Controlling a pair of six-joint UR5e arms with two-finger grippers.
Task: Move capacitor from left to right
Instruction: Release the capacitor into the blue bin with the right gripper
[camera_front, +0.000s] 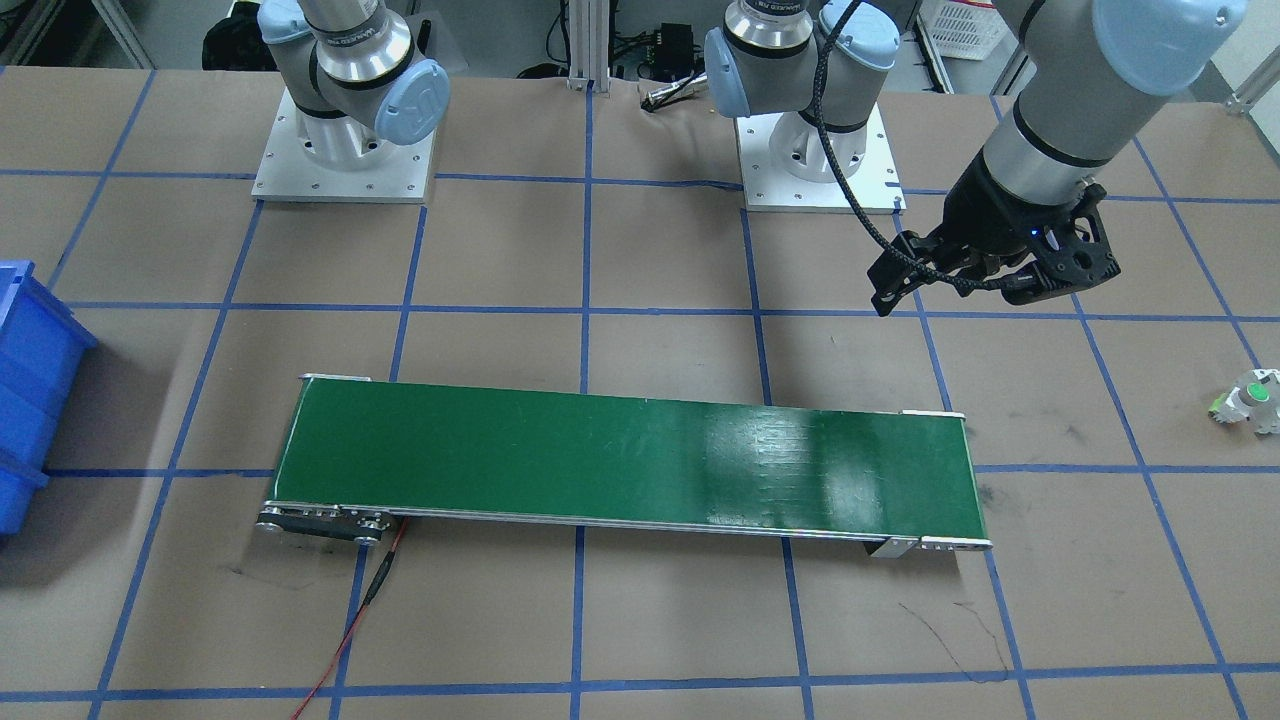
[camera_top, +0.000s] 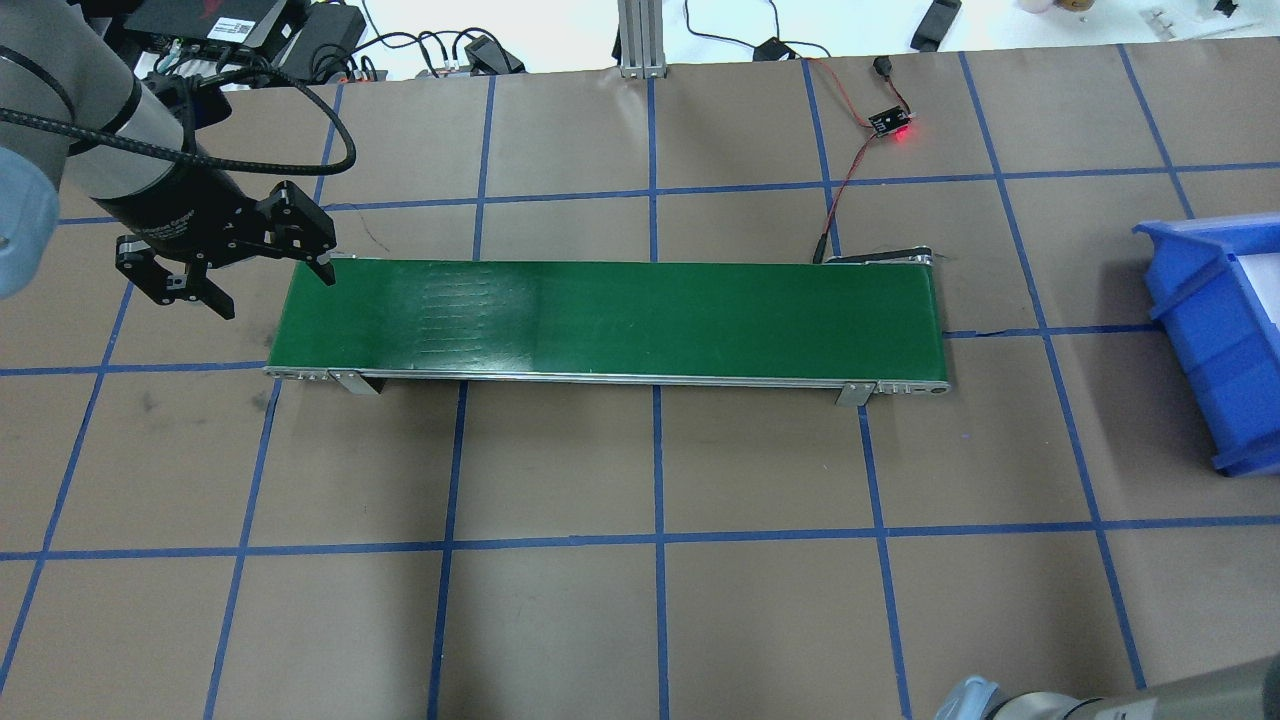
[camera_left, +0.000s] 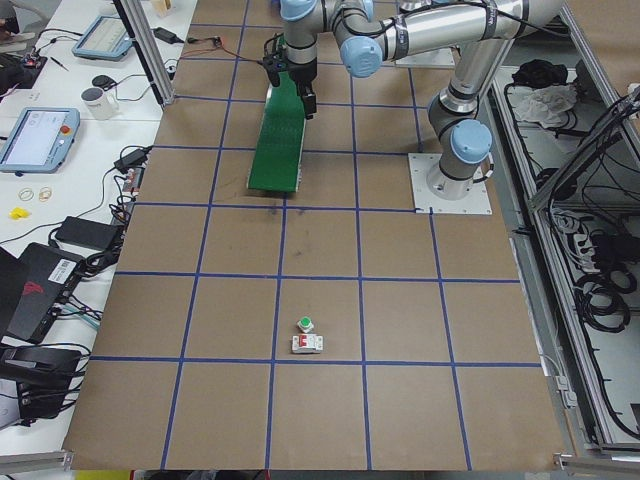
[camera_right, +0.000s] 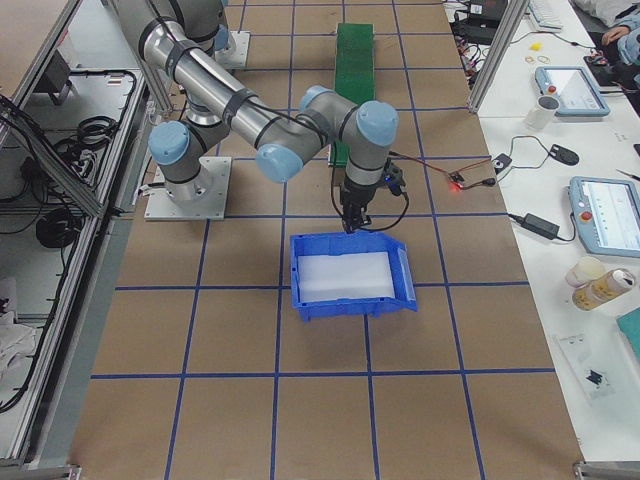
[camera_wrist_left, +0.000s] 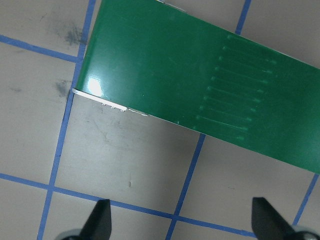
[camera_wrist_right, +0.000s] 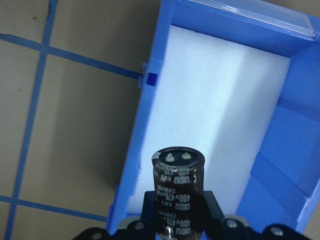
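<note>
The capacitor (camera_wrist_right: 179, 187), a stubby dark cylinder with pale print, lies level in my right gripper (camera_wrist_right: 179, 222), which is shut on it. It hangs above the near rim of the blue bin (camera_wrist_right: 135, 165), which has a white liner. In the exterior right view my right gripper (camera_right: 350, 212) is just over the bin's (camera_right: 400, 265) back edge. My left gripper (camera_top: 275, 292) is open and empty above the left end of the green conveyor belt (camera_top: 610, 315). Its fingertips (camera_wrist_left: 100, 217) show wide apart in the left wrist view.
The belt (camera_front: 630, 460) lies across the table's middle, with a red wire and a small lit board (camera_top: 888, 124) behind it. The bin (camera_top: 1210, 330) stands at the robot's far right. A small white part with a green cap (camera_front: 1250, 398) lies at the far left end.
</note>
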